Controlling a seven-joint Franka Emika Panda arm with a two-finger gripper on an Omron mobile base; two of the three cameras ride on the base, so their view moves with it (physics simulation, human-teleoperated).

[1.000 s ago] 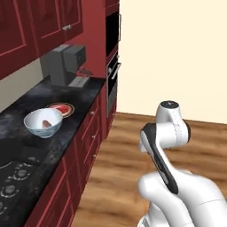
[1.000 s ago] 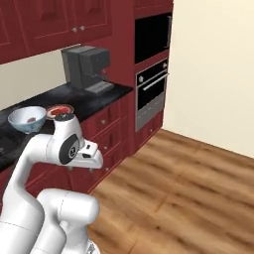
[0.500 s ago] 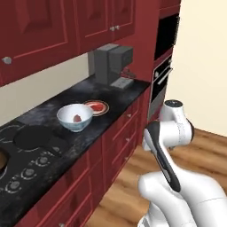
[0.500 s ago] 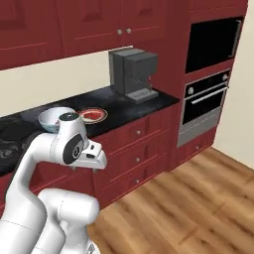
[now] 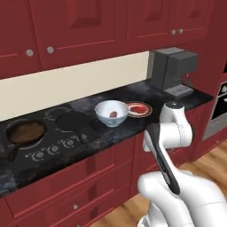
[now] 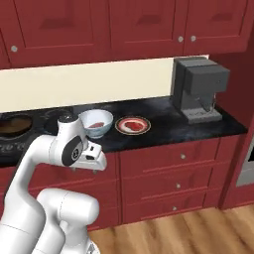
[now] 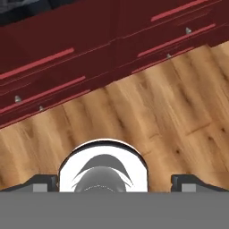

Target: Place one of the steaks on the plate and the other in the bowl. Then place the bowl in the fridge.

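End effector (image 7: 114,182) spread wide, grasping nothing; fingertips (image 7: 44,182) apart over the wooden floor (image 7: 147,116).

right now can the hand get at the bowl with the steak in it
Not yet: the bowl sits uncovered near the counter edge, nothing above it, but the open hand points down at the floor, short of the counter, so the base must drive closer first.

No text, label, brand, number or sign can be read anywhere in these views.
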